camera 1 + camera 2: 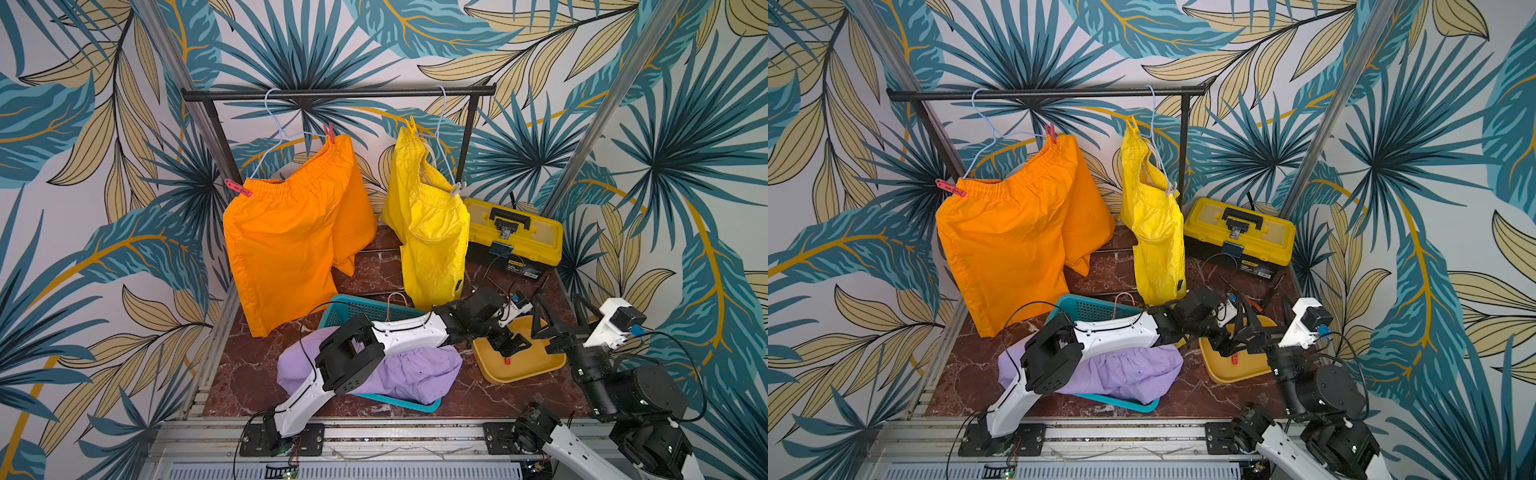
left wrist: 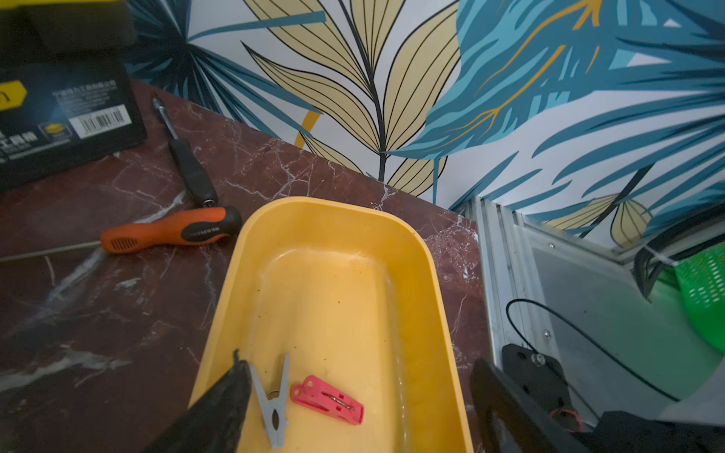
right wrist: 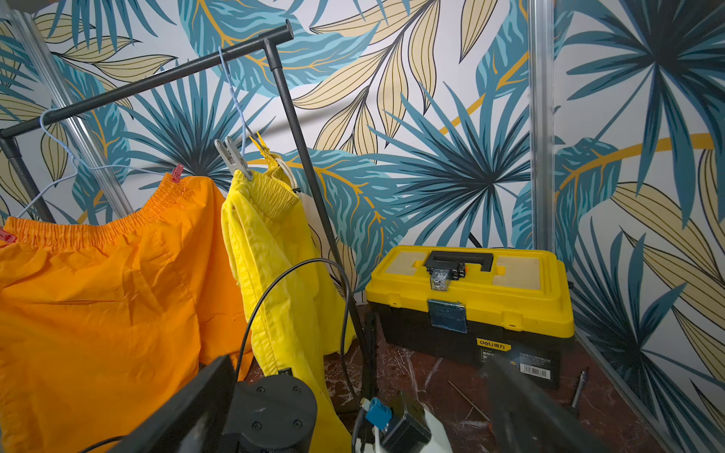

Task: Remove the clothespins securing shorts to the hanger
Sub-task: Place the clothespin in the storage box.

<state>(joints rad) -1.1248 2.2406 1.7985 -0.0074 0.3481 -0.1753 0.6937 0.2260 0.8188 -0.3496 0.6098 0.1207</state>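
Orange shorts [image 1: 286, 245] hang on a pale blue hanger [image 1: 272, 124], pinned by two red clothespins [image 1: 237, 188] [image 1: 329, 131]. Yellow shorts [image 1: 428, 232] hang on a second hanger, held by a yellow clothespin [image 1: 412, 123] and a grey clothespin [image 3: 232, 157]. Lilac shorts [image 1: 415, 370] lie in a teal basket [image 1: 353, 307]. My left gripper [image 2: 359, 368] stands open over a yellow tray [image 2: 333, 294], where a grey clothespin [image 2: 272, 396] and a red clothespin [image 2: 326, 400] lie loose between its fingers. My right gripper [image 1: 561, 309] is open and empty, above the tray's far right side.
A black rail [image 1: 338, 94] carries both hangers. A yellow and black toolbox [image 1: 513, 237] stands at the back right. An orange-handled screwdriver [image 2: 172, 231] and a black one [image 2: 192, 172] lie on the marble top between toolbox and tray. My left arm stretches across the basket.
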